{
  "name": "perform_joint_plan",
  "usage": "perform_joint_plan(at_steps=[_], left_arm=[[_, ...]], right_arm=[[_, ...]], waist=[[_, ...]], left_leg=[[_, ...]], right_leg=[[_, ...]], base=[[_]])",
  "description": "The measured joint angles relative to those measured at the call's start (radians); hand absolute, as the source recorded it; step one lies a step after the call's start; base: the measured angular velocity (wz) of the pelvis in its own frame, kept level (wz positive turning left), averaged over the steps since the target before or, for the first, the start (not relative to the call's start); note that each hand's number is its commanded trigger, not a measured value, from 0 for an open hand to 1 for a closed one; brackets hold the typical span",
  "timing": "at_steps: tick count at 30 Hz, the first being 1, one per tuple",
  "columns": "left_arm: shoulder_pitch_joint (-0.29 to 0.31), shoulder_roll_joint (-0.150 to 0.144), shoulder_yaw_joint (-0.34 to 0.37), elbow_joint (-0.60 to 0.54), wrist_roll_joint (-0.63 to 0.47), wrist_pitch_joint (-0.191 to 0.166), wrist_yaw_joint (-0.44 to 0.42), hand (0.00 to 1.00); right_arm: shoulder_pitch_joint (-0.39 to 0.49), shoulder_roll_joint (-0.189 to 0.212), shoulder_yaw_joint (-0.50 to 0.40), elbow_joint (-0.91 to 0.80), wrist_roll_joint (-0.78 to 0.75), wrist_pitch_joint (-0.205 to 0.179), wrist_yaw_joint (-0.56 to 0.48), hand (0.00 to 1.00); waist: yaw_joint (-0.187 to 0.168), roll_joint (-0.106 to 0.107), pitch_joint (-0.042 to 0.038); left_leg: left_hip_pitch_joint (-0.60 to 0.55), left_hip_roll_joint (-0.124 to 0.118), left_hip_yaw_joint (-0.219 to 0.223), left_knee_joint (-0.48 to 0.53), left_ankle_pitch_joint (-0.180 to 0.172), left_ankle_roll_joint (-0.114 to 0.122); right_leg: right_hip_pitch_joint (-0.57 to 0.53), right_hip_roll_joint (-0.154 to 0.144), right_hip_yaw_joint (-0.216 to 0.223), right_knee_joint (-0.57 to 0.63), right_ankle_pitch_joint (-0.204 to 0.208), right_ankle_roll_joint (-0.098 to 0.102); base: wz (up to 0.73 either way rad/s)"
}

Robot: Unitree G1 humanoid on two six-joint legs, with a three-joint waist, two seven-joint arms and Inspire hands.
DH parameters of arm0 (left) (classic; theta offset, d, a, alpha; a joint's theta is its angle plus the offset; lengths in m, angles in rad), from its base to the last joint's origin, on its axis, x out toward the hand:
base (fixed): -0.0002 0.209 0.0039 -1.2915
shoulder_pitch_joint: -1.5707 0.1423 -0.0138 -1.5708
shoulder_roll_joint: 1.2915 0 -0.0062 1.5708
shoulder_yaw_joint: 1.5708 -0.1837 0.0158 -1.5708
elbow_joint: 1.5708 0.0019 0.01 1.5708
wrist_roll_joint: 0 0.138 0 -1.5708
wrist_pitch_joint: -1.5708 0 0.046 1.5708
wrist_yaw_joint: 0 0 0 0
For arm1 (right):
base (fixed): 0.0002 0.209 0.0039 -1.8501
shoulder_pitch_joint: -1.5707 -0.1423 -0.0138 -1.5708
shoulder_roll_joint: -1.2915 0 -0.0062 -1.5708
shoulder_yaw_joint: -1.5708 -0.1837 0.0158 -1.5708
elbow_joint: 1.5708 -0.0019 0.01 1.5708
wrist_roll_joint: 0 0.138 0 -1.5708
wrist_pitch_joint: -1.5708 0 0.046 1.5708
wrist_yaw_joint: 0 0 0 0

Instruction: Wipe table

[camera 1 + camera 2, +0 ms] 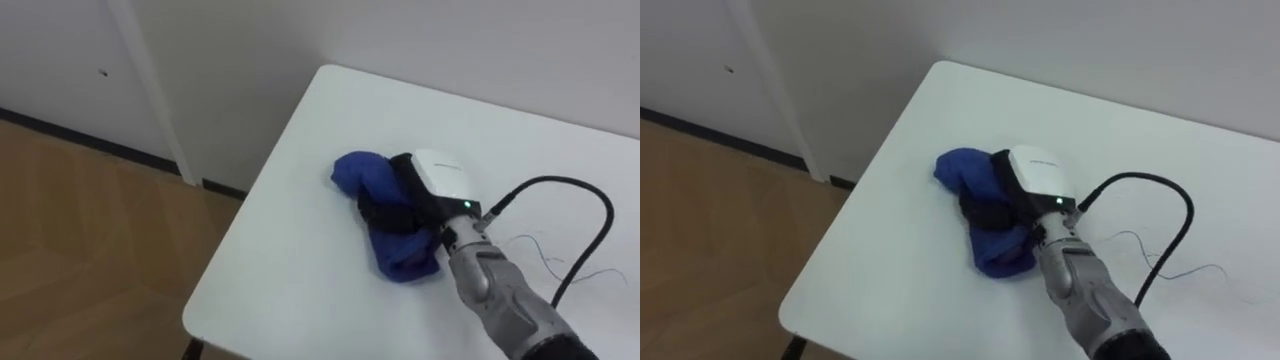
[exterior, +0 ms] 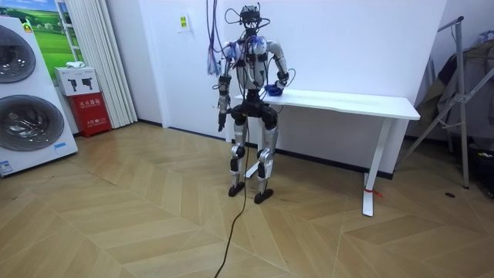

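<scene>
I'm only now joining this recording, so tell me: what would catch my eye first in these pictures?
A bunched blue cloth lies on the white table near its corner. The robot's right hand rests on top of it, dark fingers curled over it. In the room view the robot stands at the table's end, toward the room view's left, and its left hand hangs at its side.

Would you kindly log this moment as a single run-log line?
right hand: gripping cloth | cloth: bunched on table near its left end | left hand: hanging at side
</scene>
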Motion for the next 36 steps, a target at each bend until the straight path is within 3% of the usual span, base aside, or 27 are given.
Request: perform_joint_plan(at_steps=[6,8,10,14,18,23,26,29,31,32,33,35,36], left_arm=[[0.030,-0.001,0.031,-0.001,-0.050,-0.002,0.003,0.00],[0.032,0.001,0.065,0.000,-0.050,-0.004,0.006,0.00],[0.034,0.006,0.110,0.000,-0.048,-0.008,0.023,0.00],[0.043,0.013,0.141,-0.001,-0.045,-0.015,0.043,0.00],[0.042,0.012,0.178,-0.002,-0.004,-0.015,0.043,0.00],[0.044,0.014,0.197,-0.002,0.002,-0.015,0.047,0.00],[0.032,0.014,0.174,-0.002,-0.004,-0.015,0.056,0.00],[0.014,0.010,0.128,0.002,-0.021,-0.015,0.062,0.00],[-0.002,0.001,0.076,0.003,-0.023,-0.015,0.060,0.00],[-0.011,-0.002,0.070,0.005,-0.023,-0.015,0.057,0.00],[-0.032,-0.001,0.060,0.021,-0.022,-0.015,0.055,0.00],[-0.064,-0.002,0.056,0.043,-0.024,-0.003,0.043,0.00],[-0.070,-0.002,0.053,0.042,-0.027,0.000,0.039,0.00]], right_arm=[[0.049,0.001,-0.181,0.150,0.067,-0.062,-0.096,1.00],[0.108,0.000,-0.243,0.171,0.095,-0.086,-0.135,1.00],[0.190,-0.004,-0.314,0.180,0.122,-0.090,-0.181,1.00],[0.263,-0.008,-0.418,0.244,0.138,-0.101,-0.252,1.00],[0.332,-0.023,-0.465,0.259,0.134,-0.102,-0.315,1.00],[0.379,-0.023,-0.479,0.258,0.138,-0.101,-0.368,1.00],[0.364,-0.019,-0.461,0.238,0.128,-0.069,-0.375,1.00],[0.347,-0.010,-0.425,0.161,0.094,0.023,-0.353,1.00],[0.293,0.001,-0.355,0.071,0.024,0.113,-0.280,1.00],[0.277,0.005,-0.323,0.039,0.000,0.139,-0.255,1.00],[0.241,0.016,-0.237,-0.024,-0.051,0.173,-0.190,1.00],[0.121,0.052,-0.075,-0.081,-0.148,0.182,-0.083,1.00],[0.094,0.061,-0.052,-0.082,-0.163,0.178,-0.063,1.00]], waist=[[-0.082,-0.007,-0.0041],[-0.100,-0.014,-0.0099],[-0.118,-0.029,-0.0233],[-0.159,-0.035,-0.0261],[-0.171,-0.036,-0.0269],[-0.190,-0.041,-0.0302],[-0.183,-0.039,-0.0312],[-0.162,-0.030,-0.0307],[-0.140,-0.015,-0.0256],[-0.125,-0.011,-0.0231],[-0.102,-0.006,-0.0186],[-0.087,-0.008,-0.0054],[-0.079,-0.008,-0.0020]], left_leg=[[0.002,-0.015,-0.005,0.011,0.001,0.002],[0.013,-0.020,-0.004,0.011,0.002,0.003],[0.020,-0.023,0.003,0.011,0.002,0.003],[0.048,-0.016,0.041,0.010,-0.012,0.022],[0.052,-0.015,0.062,0.027,-0.024,0.027],[0.051,-0.017,0.066,0.032,-0.027,0.031],[0.053,-0.016,0.071,0.029,-0.027,0.032],[0.055,-0.011,0.081,0.022,-0.027,0.031],[0.063,-0.003,0.112,0.009,-0.025,0.029],[0.063,0.001,0.118,0.008,-0.025,0.029],[0.063,0.008,0.122,0.005,-0.025,0.029],[0.058,0.014,0.124,-0.006,-0.018,0.017],[0.056,0.016,0.123,-0.006,-0.017,0.016]], right_leg=[[0.028,-0.018,-0.039,-0.009,-0.008,0.013],[0.041,-0.023,-0.046,-0.009,-0.012,0.020],[0.050,-0.027,-0.046,-0.009,-0.015,0.023],[0.076,-0.024,-0.022,-0.005,-0.017,0.026],[0.078,-0.022,0.008,-0.006,-0.018,0.028],[0.079,-0.024,0.009,-0.007,-0.014,0.033],[0.081,-0.022,0.014,-0.003,-0.009,0.032],[0.063,-0.017,0.034,0.012,-0.006,0.028],[0.041,-0.011,0.066,0.025,0.000,0.019],[0.032,-0.007,0.067,0.031,0.003,0.015],[0.021,0.000,0.064,0.030,0.011,0.007],[0.009,0.007,0.064,0.030,0.014,0.000],[0.007,0.009,0.065,0.030,0.015,0.000]], base=[[0.26],[0.14],[-0.02],[-0.11],[-0.15],[-0.03],[-0.06],[-0.27],[-0.57],[-0.75],[-0.56],[-0.18],[0.11]])
